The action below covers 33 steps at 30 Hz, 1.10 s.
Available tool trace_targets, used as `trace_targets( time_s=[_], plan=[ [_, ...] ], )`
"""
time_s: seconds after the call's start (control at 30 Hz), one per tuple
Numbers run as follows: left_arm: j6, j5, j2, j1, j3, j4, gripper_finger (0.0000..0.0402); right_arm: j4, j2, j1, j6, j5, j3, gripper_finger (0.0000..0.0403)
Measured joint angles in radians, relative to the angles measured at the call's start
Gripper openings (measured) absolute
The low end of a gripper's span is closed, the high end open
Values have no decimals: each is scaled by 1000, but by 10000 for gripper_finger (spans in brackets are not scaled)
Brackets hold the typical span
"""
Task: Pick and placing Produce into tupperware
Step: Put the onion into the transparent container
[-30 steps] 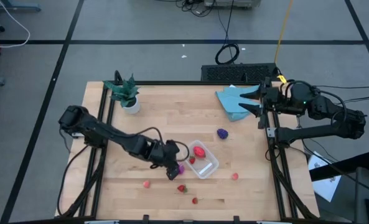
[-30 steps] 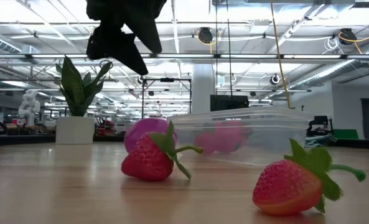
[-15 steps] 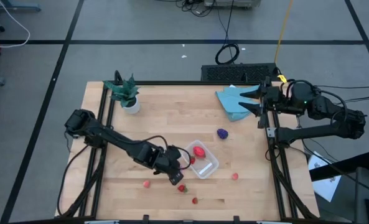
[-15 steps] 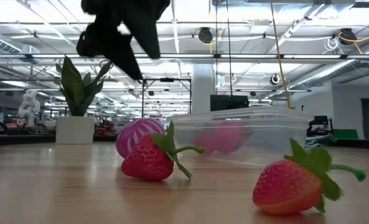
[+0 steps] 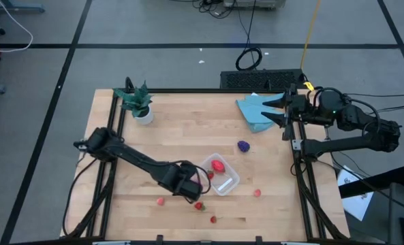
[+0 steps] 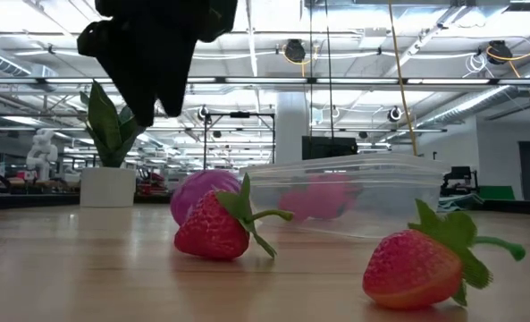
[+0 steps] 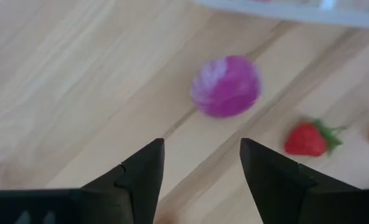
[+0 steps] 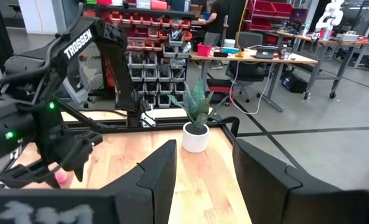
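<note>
The clear tupperware (image 5: pixel 223 178) stands on the table with a larger red piece (image 5: pixel 218 164) inside. Just off its left side lies the magenta striped ball (image 7: pixel 226 86), which also shows in the low view (image 6: pixel 202 190). My left gripper (image 7: pixel 201 144) hangs open above the table, pointing down, near the ball and clear of it (image 5: pixel 190 190). A strawberry (image 7: pixel 307 138) lies beside the ball. A dark purple fruit (image 5: pixel 243 145) rests beyond the tub. My right gripper (image 5: pixel 268 111) waits open, level, high at the far right.
Loose berries lie near the front edge (image 5: pixel 160 201), (image 5: pixel 213 219), (image 5: pixel 257 192). A potted plant (image 5: pixel 139 103) stands at the far left and a blue cloth (image 5: pixel 256 112) lies at the far right. Bare wood lies between the plant and the tub.
My left gripper has tipped over until it points straight down and has shifted a little toward the table's left edge, staying open. The magenta ball has rolled slightly where it lies.
</note>
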<state>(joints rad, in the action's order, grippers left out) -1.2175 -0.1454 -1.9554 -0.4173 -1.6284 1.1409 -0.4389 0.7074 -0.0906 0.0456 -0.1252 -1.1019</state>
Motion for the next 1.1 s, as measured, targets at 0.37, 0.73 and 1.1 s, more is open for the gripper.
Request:
trace_targets(
  time_s=[0.37,0.73,1.1],
  plan=[
    [130,14,10,23,-51,8,216,-24,0,0,-5,0,0,151],
    [189,14,11,25,-49,8,216,-34,0,0,1,0,0,151],
    [124,14,11,47,-49,-1,216,-53,0,0,6,0,0,151]
  ],
)
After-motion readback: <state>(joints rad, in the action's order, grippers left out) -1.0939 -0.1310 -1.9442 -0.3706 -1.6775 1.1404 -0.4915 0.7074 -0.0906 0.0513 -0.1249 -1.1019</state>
